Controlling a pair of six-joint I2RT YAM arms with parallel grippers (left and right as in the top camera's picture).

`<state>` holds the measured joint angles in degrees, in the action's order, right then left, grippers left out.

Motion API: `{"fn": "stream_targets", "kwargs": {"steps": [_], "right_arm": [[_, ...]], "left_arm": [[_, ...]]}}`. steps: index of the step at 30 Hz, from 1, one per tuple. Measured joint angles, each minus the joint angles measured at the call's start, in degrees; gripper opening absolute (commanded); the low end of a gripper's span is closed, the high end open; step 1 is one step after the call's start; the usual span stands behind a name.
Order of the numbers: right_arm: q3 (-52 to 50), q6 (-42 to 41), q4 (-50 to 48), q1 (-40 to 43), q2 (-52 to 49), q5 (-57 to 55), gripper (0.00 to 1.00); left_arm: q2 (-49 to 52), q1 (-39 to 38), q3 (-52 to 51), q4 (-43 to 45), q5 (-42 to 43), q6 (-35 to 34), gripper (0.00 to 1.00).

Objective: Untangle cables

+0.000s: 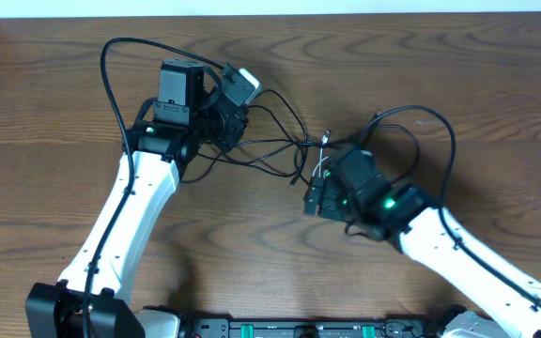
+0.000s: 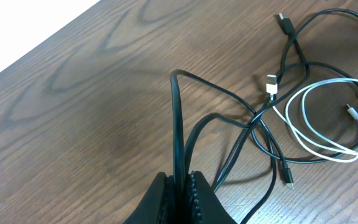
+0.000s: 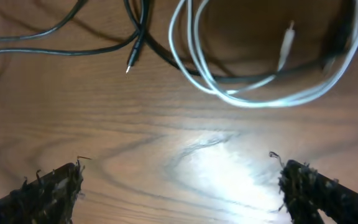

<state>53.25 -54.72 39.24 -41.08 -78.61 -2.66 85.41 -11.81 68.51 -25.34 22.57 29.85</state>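
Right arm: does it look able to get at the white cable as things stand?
Probably yes. The right gripper hangs open over bare table, and the white cable lies looped just ahead of it with nothing between. But black cables cross those loops, so grabbing white alone is less certain.

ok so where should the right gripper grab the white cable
Take the white cable at the near arc of its loop, coming straight down with the open right gripper, jaws across it. There its strands lie bunched and flat on the table, clear of the plug.
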Motion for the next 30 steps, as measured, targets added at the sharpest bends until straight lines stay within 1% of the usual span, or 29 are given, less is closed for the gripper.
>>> {"fn": "stream_targets", "kwargs": {"steps": [1, 3, 4, 5, 6, 8, 10, 11, 12, 13, 14, 17, 20, 22, 24, 26, 27, 28, 29, 30], "right_arm": [[0.00, -2.97, 0.00, -1.40, 0.00, -1.95, 0.99], [0.00, -9.16, -0.04, -4.11, -0.02, -6.43, 0.99], [0.00, -12.17, -0.07, -5.31, -0.04, -8.92, 0.99], [0.00, -14.64, -0.04, -6.23, -0.11, -11.15, 0.99], [0.00, -17.40, -0.04, -6.91, -0.15, -13.62, 0.99], [-0.02, -21.31, -0.04, -7.28, -0.20, -17.03, 0.99], [-0.57, -27.76, -0.13, -7.28, -0.63, -20.24, 0.99], [-1.38, -31.61, -0.13, -7.28, -1.09, -21.22, 0.95], [-2.58, -36.37, -0.15, -7.28, -2.03, -21.86, 0.88], [-3.52, -39.80, -0.15, -7.28, -3.06, -22.16, 0.87], [-3.98, -41.55, -0.50, -7.28, -3.78, -22.47, 0.86], [-5.09, -46.16, -5.16, -7.28, -9.40, -22.84, 0.70], [-5.20, -47.65, -10.38, -7.28, -12.48, -23.26, 0.71], [-5.29, -48.04, -13.88, -7.28, -16.22, -23.41, 0.68], [-5.33, -48.15, -15.85, -7.28, -18.12, -23.63, 0.63], [-5.33, -48.30, -16.41, -7.28, -19.12, -24.15, 0.55], [-5.33, -48.41, -16.57, -7.28, -19.21, -24.17, 0.48], [-5.33, -48.59, -16.68, -7.28, -19.30, -24.28, 0.32], [-5.33, -48.72, -16.81, -7.28, -19.45, -24.83, 0.07], [-5.33, -48.63, -16.81, -7.26, -19.45, -25.09, 0.01]], "left_arm": [[0.00, 0.00, 0.00, 0.09, -0.11, 0.00, 0.24], [0.00, 0.00, 0.00, 0.33, -1.09, -0.04, 0.59], [0.00, 0.00, 0.00, 0.52, -1.81, 0.07, 0.71], [0.00, 0.00, 0.00, 0.83, -2.43, -0.04, 0.86], [0.00, 0.00, 0.00, 1.09, -3.04, -0.15, 0.90], [0.00, 0.00, 0.00, 1.18, -3.67, 0.02, 0.90], [0.00, 0.00, 0.00, 1.25, -3.89, -0.02, 0.90], [0.00, 0.00, 0.00, 1.33, -4.02, -0.04, 0.89], [0.00, 0.00, 0.00, 1.42, -4.09, -0.02, 0.88], [0.00, 0.00, 0.00, 1.57, -4.15, 0.00, 0.88], [0.00, 0.00, 0.00, 1.77, -4.33, 0.04, 0.88], [0.00, 0.00, 0.00, 2.51, -4.92, 0.17, 0.88], [0.00, 0.00, 0.00, 2.67, -4.94, 0.15, 0.88], [0.00, 0.00, 0.00, 2.64, -4.94, 0.15, 0.88], [0.00, 0.00, 0.00, 2.62, -4.94, 0.15, 0.88], [0.00, 0.00, 0.00, 2.60, -4.94, 0.17, 0.88], [0.00, 0.00, 0.00, 2.60, -4.94, 0.15, 0.88], [0.00, 0.00, 0.00, 2.60, -4.94, 0.17, 0.88], [0.00, 0.00, 0.00, 2.60, -4.94, 0.15, 0.88], [0.00, 0.00, 0.00, 2.58, -4.94, 0.17, 0.88]]}}
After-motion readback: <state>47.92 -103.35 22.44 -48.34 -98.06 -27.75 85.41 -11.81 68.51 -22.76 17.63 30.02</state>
